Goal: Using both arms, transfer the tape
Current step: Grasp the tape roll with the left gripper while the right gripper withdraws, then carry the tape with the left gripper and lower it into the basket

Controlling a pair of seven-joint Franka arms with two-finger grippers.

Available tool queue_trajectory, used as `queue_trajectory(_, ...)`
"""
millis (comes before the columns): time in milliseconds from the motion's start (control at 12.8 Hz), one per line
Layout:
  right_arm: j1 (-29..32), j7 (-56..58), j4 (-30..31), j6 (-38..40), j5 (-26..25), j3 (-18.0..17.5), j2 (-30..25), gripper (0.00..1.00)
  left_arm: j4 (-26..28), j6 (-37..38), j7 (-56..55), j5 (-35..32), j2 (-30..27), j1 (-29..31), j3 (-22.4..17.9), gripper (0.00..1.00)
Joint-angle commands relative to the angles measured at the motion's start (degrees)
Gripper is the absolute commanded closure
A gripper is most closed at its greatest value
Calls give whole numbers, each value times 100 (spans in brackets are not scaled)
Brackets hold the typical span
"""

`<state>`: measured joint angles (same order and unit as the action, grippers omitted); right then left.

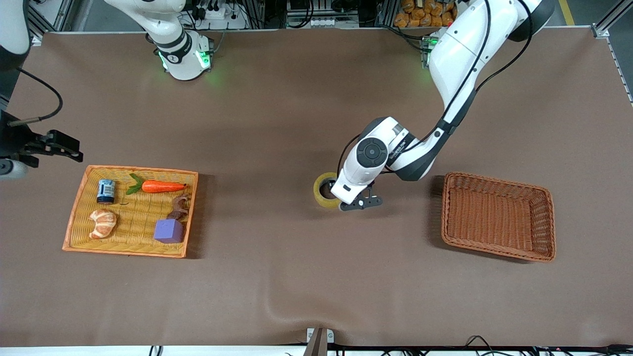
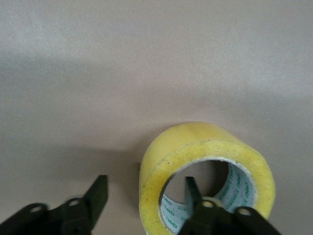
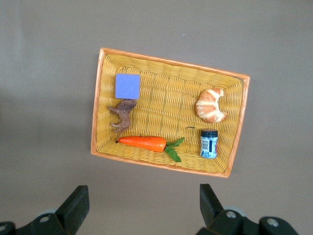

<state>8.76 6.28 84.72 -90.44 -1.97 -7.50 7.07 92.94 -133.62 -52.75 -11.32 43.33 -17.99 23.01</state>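
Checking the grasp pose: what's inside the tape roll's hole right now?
One finger of the open left gripper sits inside the tape core, the other outside its wall. The printed grey-white liner shows; the table under the hole is mostly covered. The right gripper waits open above the yellow tray.

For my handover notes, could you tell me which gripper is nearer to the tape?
Left. The left gripper is open at the tape, one finger inside its core, one outside. The right gripper waits open high above the yellow tray.

We see the tape [image 1: 324, 190], a yellowish translucent roll with a grey-white core, lying flat mid-surface between the two baskets.
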Motion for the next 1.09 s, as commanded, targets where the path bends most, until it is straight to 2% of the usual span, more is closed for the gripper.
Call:
queue_trajectory(0,134,-408,194,149,309,-103,-258,0,-83,-15,-165,-204,78,-64,-34,63)
queue_trajectory(156,187,-444,194,394,408,-103,-389,0,-83,20,-148,-562,26,14,-42,100)
queue_trajectory(234,161,-444,220,439,400,-103,-538,0,-65,116,-156,-686,-165,136,-42,100)
queue_trajectory(391,187,-461,211,544,408,-112,-592,0,-48,868,71,-714,-814,593,-25,100)
queue_trajectory(547,161,-453,194,755,400,-94,-592,0,-39,1643,666,-731,-1229,988,-42,100)
queue_trajectory(703,47,-383,168,765,338,45,-645,0,-22,1795,1535,-670,-1598,1777,71,100)
queue_trajectory(781,-84,-321,176,765,338,229,-680,0,13,1978,2018,-644,-1739,2086,133,100)
queue_trajectory(1016,-252,-207,185,826,312,371,-812,0,180,2138,2899,-135,-1767,3035,379,100)
